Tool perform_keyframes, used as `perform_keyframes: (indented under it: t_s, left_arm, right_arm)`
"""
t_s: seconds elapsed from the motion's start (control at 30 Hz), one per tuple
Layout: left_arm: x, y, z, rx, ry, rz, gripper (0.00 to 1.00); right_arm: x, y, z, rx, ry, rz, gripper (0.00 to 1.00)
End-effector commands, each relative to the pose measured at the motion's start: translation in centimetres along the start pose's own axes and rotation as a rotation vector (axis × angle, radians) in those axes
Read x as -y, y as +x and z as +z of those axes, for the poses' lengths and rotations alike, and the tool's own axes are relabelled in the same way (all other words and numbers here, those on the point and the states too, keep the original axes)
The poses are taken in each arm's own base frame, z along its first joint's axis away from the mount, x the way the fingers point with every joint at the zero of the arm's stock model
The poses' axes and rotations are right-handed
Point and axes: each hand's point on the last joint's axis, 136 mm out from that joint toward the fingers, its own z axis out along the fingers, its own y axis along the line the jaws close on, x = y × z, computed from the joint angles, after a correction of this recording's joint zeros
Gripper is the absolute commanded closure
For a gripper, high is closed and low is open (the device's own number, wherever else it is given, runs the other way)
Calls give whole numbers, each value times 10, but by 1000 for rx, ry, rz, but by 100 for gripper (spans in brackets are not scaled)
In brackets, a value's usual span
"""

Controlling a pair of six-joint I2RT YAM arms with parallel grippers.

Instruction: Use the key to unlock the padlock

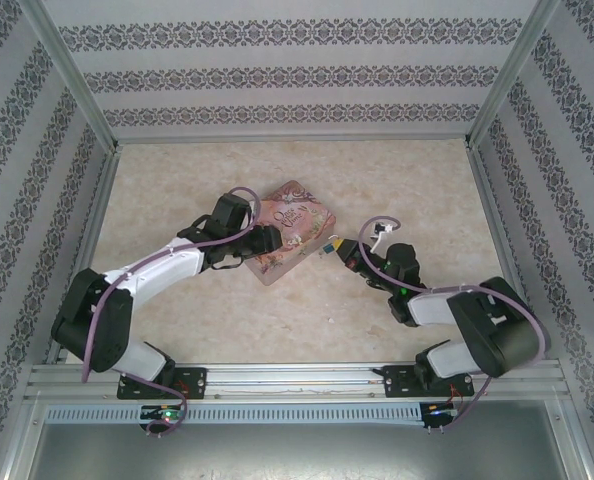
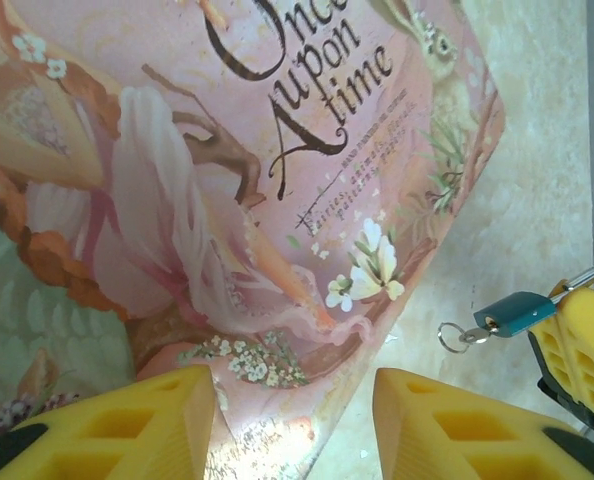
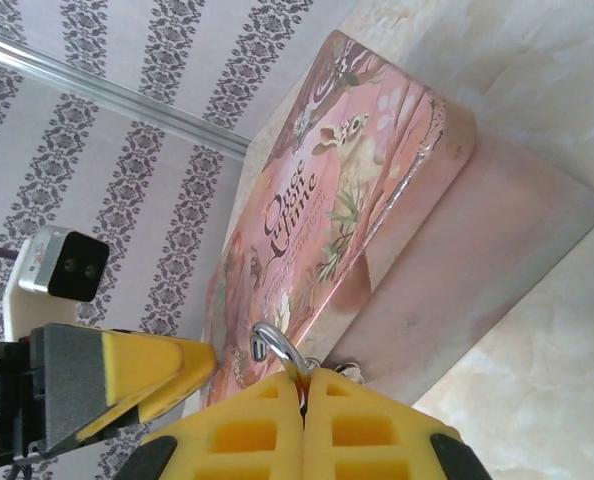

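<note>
Striped, patterned wall panels enclose a pale marbled counter (image 1: pixel 397 300). A pink illustrated tin (image 1: pixel 292 232) is laid flat near the counter's middle. The left gripper (image 2: pixel 293 400) is positioned over the tin's lid, on the side facing the counter's left edge. Its jaws are partly spread, with nothing clamped between them. The right gripper (image 3: pixel 303 395) is placed just beside the tin, toward the counter's right edge. Its jaws are pressed together on the padlock (image 2: pixel 517 312), whose teal body projects beyond the fingertips. The key (image 2: pixel 474 333), with a small ring, is seen at the body's free end; it looks seated in the lock.
</note>
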Motion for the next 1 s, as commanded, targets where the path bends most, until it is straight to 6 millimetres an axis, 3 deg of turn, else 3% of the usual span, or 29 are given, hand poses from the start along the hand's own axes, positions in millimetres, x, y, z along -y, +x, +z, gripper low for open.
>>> perform_keyframes:
  t_s: [0.0,0.23,0.7,0.97]
  left_arm:
    - [4,-8,-19,58,-11,24,52]
    - [-2,-25,-56,200,-47,56,44]
    - [-25,-33,-122,451,-126,134,24]
    - [-29,-30,-137,463,-187,301,13]
  right_arm:
    - [6,1,-9,-5,42,-37,100]
    - [1,-1,-26,-19,111,-110,100]
    - [-7,-2,-50,-36,184,-192,100]
    - [-13,2,-56,-126,231,-269,100]
